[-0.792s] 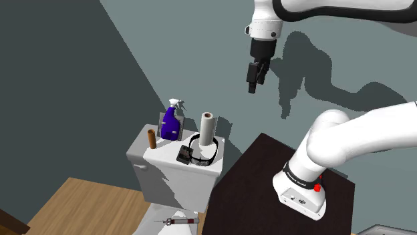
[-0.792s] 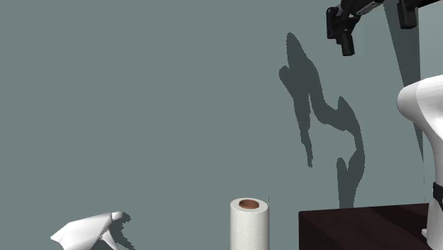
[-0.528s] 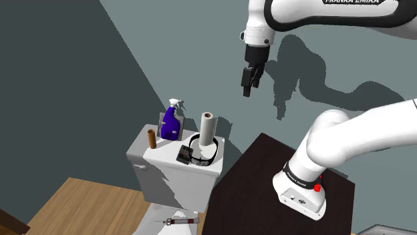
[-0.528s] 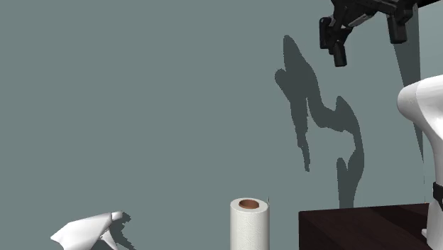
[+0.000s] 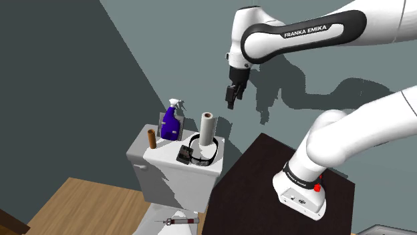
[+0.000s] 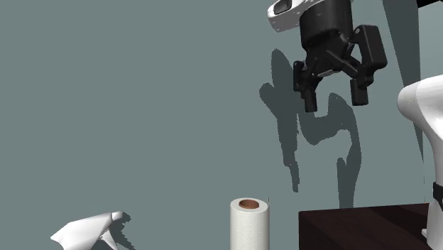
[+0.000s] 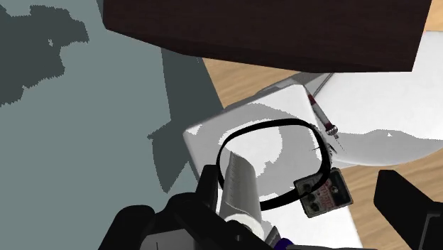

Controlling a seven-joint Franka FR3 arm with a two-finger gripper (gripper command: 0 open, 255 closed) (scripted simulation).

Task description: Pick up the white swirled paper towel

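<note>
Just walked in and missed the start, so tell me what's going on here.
The white Franka arm is going for the paper towel roll but has not touched it. Its black gripper hangs in the air above the toilet tank, fingers apart and holding nothing. The roll stands upright on the tank lid, next to a purple spray bottle.

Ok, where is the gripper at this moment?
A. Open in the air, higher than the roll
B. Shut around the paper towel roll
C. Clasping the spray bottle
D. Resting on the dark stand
A: the gripper hangs with its fingers apart, well above the upright paper towel roll, touching nothing.
</note>
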